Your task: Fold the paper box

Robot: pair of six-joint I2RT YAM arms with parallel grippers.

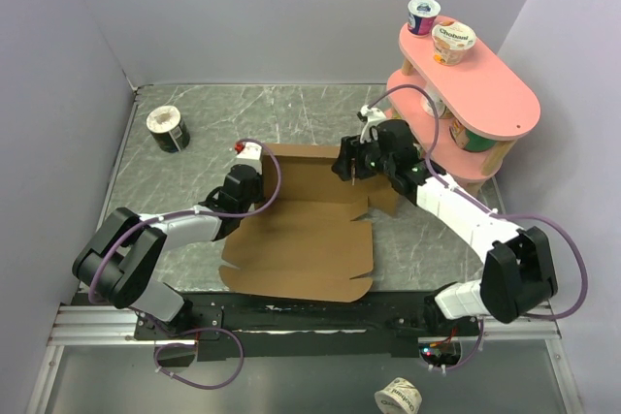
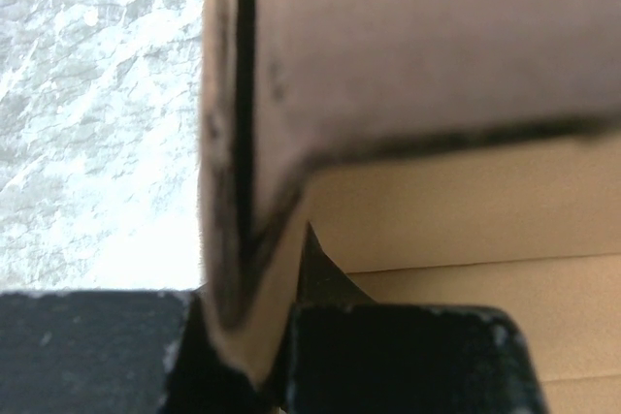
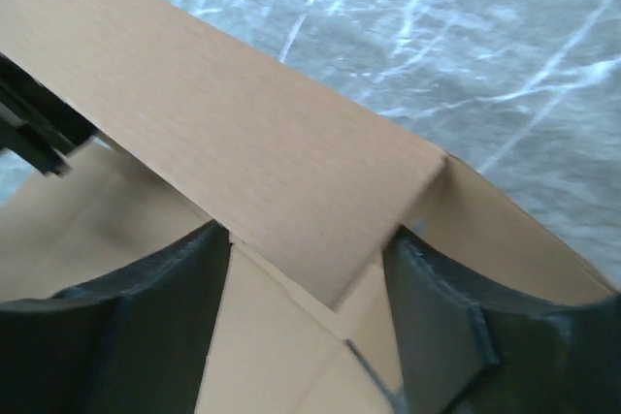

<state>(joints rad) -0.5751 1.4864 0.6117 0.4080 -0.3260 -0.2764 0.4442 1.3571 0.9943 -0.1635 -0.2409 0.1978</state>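
Observation:
The paper box (image 1: 301, 239) is a brown cardboard sheet lying flat in the middle of the table, with its far panel (image 1: 303, 170) raised upright. My left gripper (image 1: 248, 179) is at the left end of that panel. In the left wrist view it (image 2: 247, 356) is shut on a folded cardboard edge (image 2: 233, 191) pinched between the black fingers (image 2: 408, 356). My right gripper (image 1: 353, 160) is at the right end. In the right wrist view it (image 3: 306, 307) is open, its fingers (image 3: 146, 317) standing either side of the corner of the raised panel (image 3: 252, 143).
A pink two-tier shelf (image 1: 485, 94) with yogurt cups (image 1: 453, 43) stands at the back right, close behind the right arm. A dark cup (image 1: 167, 128) sits at the back left. Purple-grey walls close in the table. Another cup (image 1: 398, 397) lies below the front rail.

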